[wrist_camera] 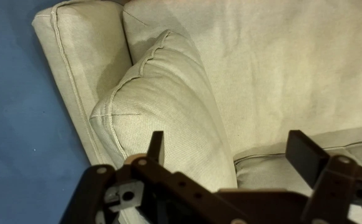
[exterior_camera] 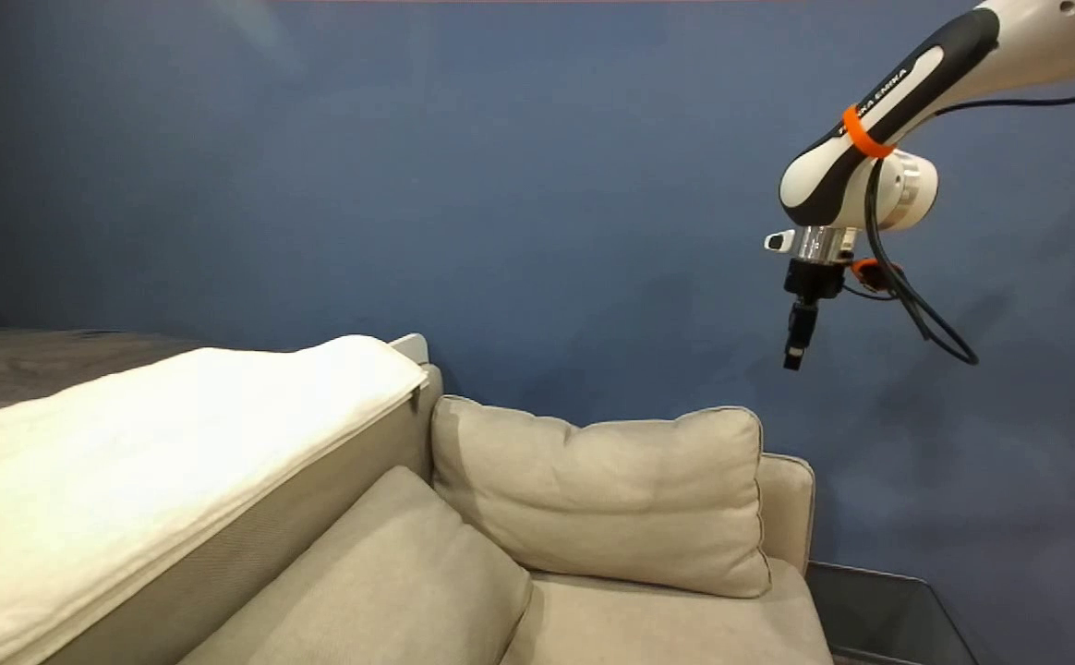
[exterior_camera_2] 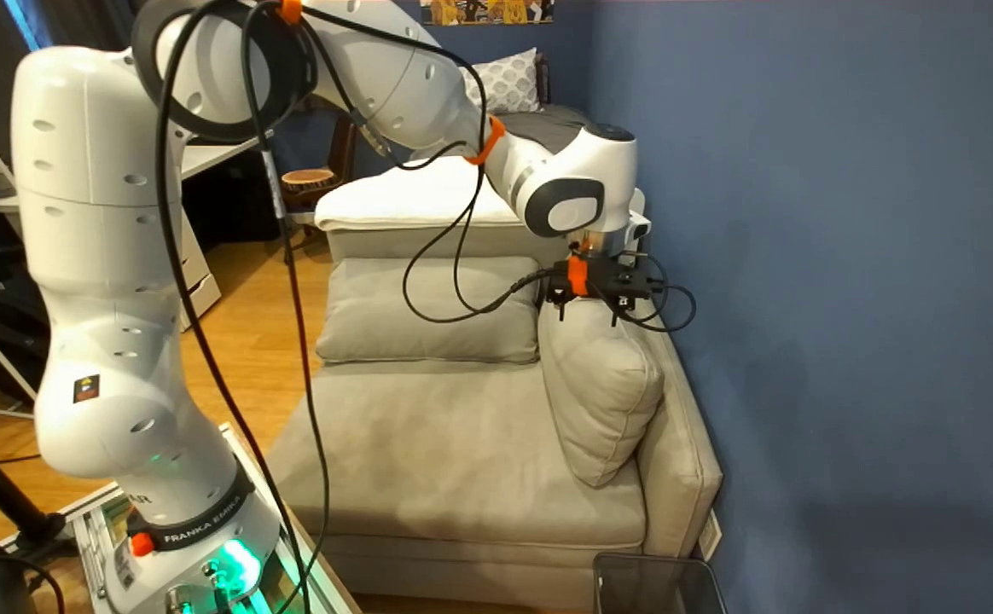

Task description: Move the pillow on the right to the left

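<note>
Beige pillow point(exterior_camera: 600, 499), plump, creased; fingers point(wrist_camera: 305, 158) apart

A plain blue wall point(exterior_camera: 537, 185) carries soft shadows in both exterior views. A beige sofa point(exterior_camera_2: 454, 460) stands alongside it, and a long white pad point(exterior_camera: 177, 443), brightly lit, lies along the top of one raised side. A dark bin point(exterior_camera: 870, 605) sits at the sofa's end, near the wall. Beyond the sofa, in an exterior view, are a grey-covered bed point(exterior_camera_2: 539, 128) and a colourful picture point(exterior_camera_2: 486, 12) on the far wall point(exterior_camera_2: 573, 55). Warm-toned wooden floor point(exterior_camera_2: 249, 290) shows around a brown chair point(exterior_camera_2: 307, 179), a white desk point(exterior_camera_2: 215, 155) and white drawers point(exterior_camera_2: 196, 269); a bluish strip of light point(exterior_camera_2: 23, 24) shows beside a dark curtain point(exterior_camera_2: 87, 21)
</note>
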Robot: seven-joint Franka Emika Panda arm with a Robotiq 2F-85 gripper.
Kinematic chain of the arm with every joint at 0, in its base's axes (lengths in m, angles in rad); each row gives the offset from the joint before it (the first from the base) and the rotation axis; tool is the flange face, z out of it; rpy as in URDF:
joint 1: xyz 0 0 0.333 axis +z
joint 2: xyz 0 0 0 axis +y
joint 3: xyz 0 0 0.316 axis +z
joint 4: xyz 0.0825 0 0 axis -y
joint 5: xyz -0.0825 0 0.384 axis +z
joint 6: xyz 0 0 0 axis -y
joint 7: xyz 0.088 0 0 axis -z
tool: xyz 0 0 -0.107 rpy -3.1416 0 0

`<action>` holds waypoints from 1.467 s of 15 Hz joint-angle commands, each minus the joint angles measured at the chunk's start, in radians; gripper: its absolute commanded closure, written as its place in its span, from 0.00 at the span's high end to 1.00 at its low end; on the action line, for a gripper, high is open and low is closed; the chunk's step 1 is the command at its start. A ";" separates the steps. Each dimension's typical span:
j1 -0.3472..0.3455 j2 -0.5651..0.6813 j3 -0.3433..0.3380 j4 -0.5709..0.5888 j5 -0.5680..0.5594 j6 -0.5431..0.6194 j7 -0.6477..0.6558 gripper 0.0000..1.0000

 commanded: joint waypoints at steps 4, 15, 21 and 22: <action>-0.068 0.174 0.050 0.186 0.037 -0.013 -0.048 1.00; -0.194 0.569 0.177 0.626 0.070 -0.046 -0.110 1.00; -0.187 0.735 0.211 0.799 0.056 -0.014 -0.099 1.00; -0.184 0.754 0.213 0.819 0.051 -0.001 -0.098 1.00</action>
